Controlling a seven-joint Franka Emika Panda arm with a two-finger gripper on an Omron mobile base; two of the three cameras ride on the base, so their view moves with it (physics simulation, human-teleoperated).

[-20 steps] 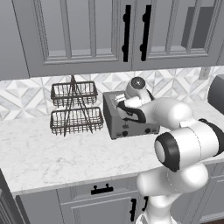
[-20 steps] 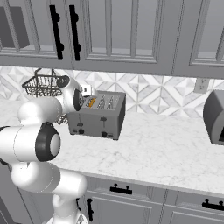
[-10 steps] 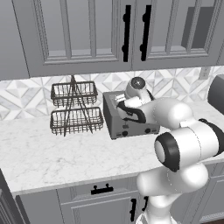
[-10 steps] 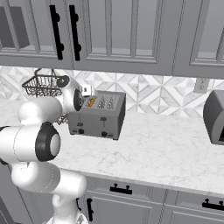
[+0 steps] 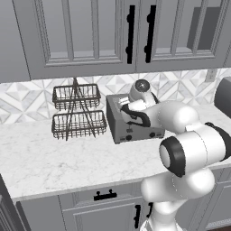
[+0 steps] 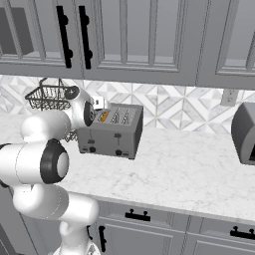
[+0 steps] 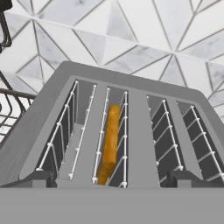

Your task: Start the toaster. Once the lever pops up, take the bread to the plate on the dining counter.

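The grey four-slot toaster stands on the kitchen counter against the tiled wall. The bread sits upright, deep in the second slot from the left, showing its golden-orange crust edge; from the right base view the bread shows as an orange sliver in the toaster. My gripper hovers just above the toaster's near top edge, open, with its fingertips spread wide on either side of the slots and nothing between them. My gripper is over the toaster's left half. The plate and the dining counter are out of view.
A two-tier wire basket rack stands left of the toaster, close to my hand. A dark rounded appliance sits at the far right of the counter. Upper cabinets hang overhead. Bare marble counter lies in front.
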